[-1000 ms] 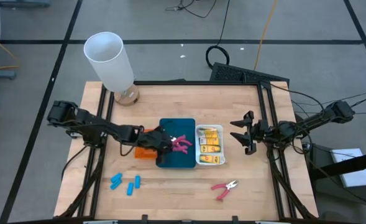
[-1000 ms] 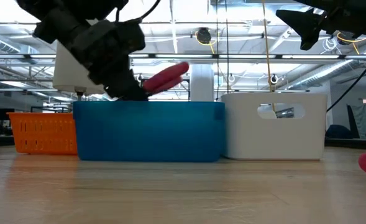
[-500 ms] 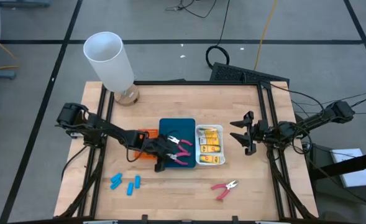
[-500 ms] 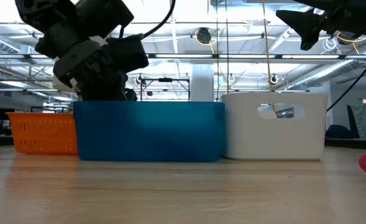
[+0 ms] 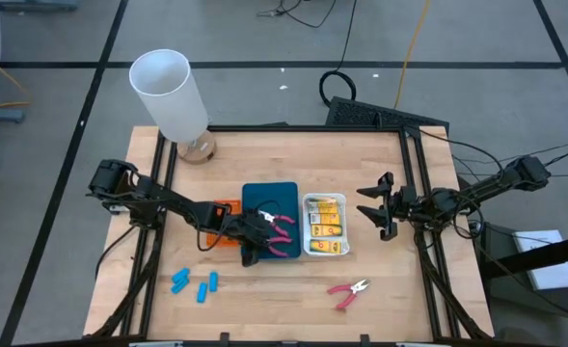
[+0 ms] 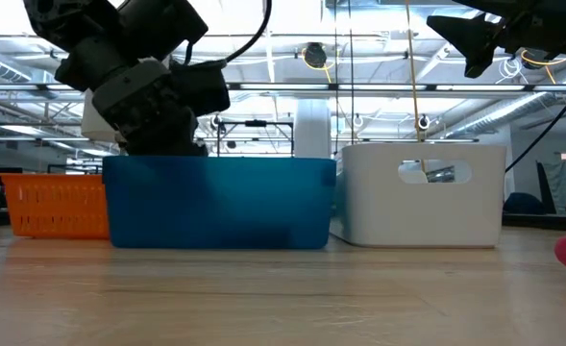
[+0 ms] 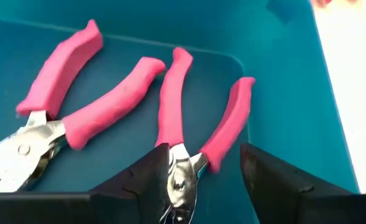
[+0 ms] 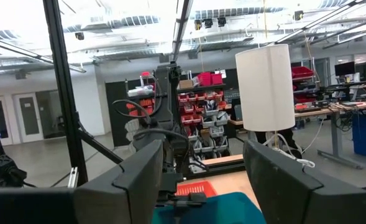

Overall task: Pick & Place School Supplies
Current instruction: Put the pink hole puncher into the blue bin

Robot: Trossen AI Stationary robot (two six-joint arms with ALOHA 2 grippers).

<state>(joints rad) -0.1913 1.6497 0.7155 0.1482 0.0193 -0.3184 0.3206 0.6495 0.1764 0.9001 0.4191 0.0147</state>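
My left hand reaches down into the blue rectangular plastic tray, fingers spread astride pink-handled metal pliers; my right hand hovers wide, empty, beside the table's right edge.

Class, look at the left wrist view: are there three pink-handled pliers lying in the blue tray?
No: only two pink-handled metal pliers lie on the floor of the blue plastic tray there.
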